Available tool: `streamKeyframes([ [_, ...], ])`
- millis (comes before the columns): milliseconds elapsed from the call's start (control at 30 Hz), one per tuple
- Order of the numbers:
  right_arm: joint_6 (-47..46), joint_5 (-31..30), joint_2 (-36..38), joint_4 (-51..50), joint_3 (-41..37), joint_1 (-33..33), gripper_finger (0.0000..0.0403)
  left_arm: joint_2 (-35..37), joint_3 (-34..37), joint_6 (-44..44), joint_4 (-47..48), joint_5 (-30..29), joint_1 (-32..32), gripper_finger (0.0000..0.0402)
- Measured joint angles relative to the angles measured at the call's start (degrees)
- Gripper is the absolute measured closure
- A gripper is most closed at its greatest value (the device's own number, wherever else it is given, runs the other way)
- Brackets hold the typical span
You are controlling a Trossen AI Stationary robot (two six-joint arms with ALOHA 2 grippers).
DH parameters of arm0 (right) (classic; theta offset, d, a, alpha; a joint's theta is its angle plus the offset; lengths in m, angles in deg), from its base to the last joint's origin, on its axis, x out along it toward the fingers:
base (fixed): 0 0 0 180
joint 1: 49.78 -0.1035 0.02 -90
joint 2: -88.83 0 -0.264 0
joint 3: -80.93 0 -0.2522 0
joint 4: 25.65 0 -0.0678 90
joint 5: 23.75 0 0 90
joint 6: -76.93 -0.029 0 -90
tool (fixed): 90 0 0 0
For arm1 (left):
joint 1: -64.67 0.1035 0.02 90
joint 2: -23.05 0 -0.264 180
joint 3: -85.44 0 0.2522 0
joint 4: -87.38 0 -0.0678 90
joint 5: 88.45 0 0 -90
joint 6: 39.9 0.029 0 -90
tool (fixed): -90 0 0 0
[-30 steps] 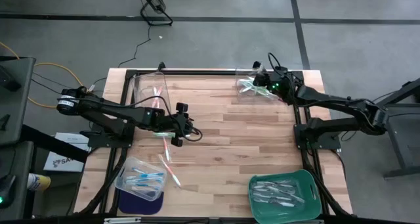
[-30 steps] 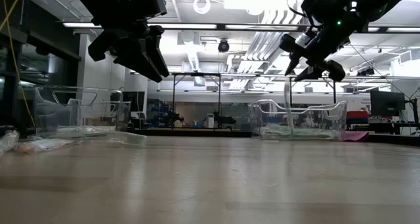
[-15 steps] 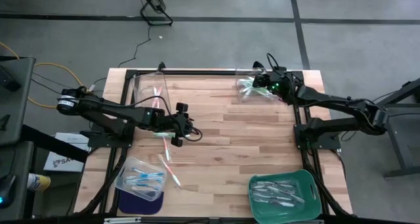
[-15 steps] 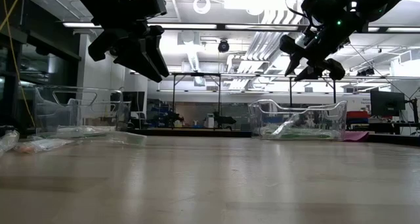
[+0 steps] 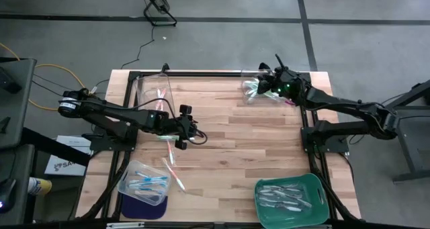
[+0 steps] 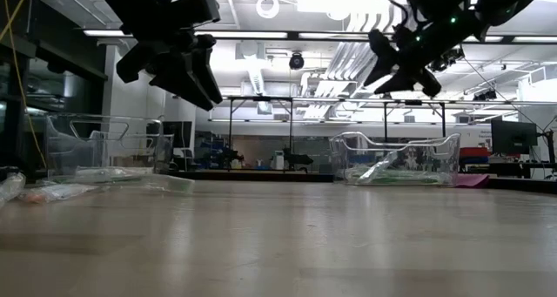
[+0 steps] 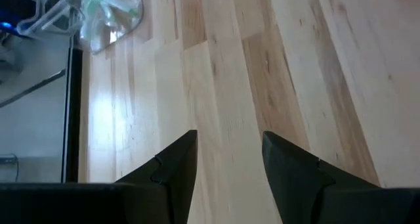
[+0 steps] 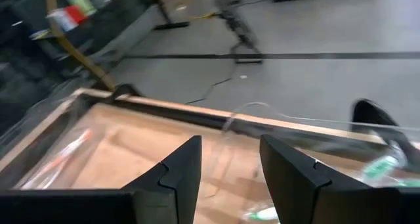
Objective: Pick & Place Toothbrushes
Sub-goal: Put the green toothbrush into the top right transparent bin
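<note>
Several loose toothbrushes lie flat on the wood left of centre, one (image 5: 165, 137) beside my left arm and others nearer (image 5: 177, 177). My left gripper (image 5: 199, 136) hangs open above the bare wood (image 7: 230, 119), nothing between its fingers. My right gripper (image 5: 263, 85) is open and holds nothing. It hovers over the far right clear bin (image 5: 257, 89), where green toothbrushes (image 8: 379, 166) lie. The low view shows both grippers well above the table, left (image 6: 205, 88) and right (image 6: 383, 66).
A clear bin (image 5: 153, 95) with pink toothbrushes stands at the far left. Another bin (image 5: 144, 182) at the near left holds blue ones. A green tray (image 5: 290, 198) with pale ones sits at the near right. The table's middle (image 5: 235, 142) is bare wood.
My right gripper has turned a little, staying over the far right bin. In that bin a toothbrush now lies slanted against the wall.
</note>
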State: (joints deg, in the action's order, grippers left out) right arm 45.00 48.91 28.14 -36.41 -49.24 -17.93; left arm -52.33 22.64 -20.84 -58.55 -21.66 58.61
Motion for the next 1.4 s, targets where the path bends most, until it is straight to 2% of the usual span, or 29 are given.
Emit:
streamKeyframes([
  [200, 3.8, 7.9, 2.8, -2.3, 0.0, -1.4, 0.0255, 0.0, 0.0, -0.8, 3.9, -0.5, 0.0, 0.0239],
  [367, 5.0, 11.7, 6.5, -6.9, 0.0, -5.4, 0.0255, 0.0, 0.0, -3.4, 8.0, -2.7, 0.0, 0.0239],
  [500, 5.0, 11.8, 10.3, -10.9, 0.0, -10.3, 0.0255, 0.0, 0.6, -4.0, 11.0, -2.7, -0.1, 0.0239],
  [633, 5.0, 11.8, 13.1, -15.9, 0.0, -16.1, 0.0255, 0.0, 5.0, 1.4, 10.1, 0.2, -0.8, 0.0239],
  [733, 4.8, 11.8, 14.2, -18.9, 0.0, -20.2, 0.0255, 0.0, 8.4, 2.1, 9.9, 1.7, -0.7, 0.0239],
  [900, 4.8, 10.3, 14.4, -19.0, 0.0, -25.9, 0.0255, 0.0, 10.3, 1.7, 8.7, 1.8, -0.7, 0.0239],
  [1033, 4.8, 6.8, 13.9, -18.9, 0.0, -29.2, 0.0255, 0.0, 10.3, 2.5, 6.5, 5.2, -0.7, 0.0239],
  [1167, 4.0, 3.7, 13.9, -18.6, 0.0, -31.6, 0.0255, 0.0, 10.3, 3.0, 4.2, 9.1, -0.7, 0.0239],
  [1400, 2.9, -1.0, 13.3, -18.6, 0.0, -34.8, 0.0255, 0.0, 10.3, 0.6, 4.3, 10.2, -0.7, 0.0239],
])
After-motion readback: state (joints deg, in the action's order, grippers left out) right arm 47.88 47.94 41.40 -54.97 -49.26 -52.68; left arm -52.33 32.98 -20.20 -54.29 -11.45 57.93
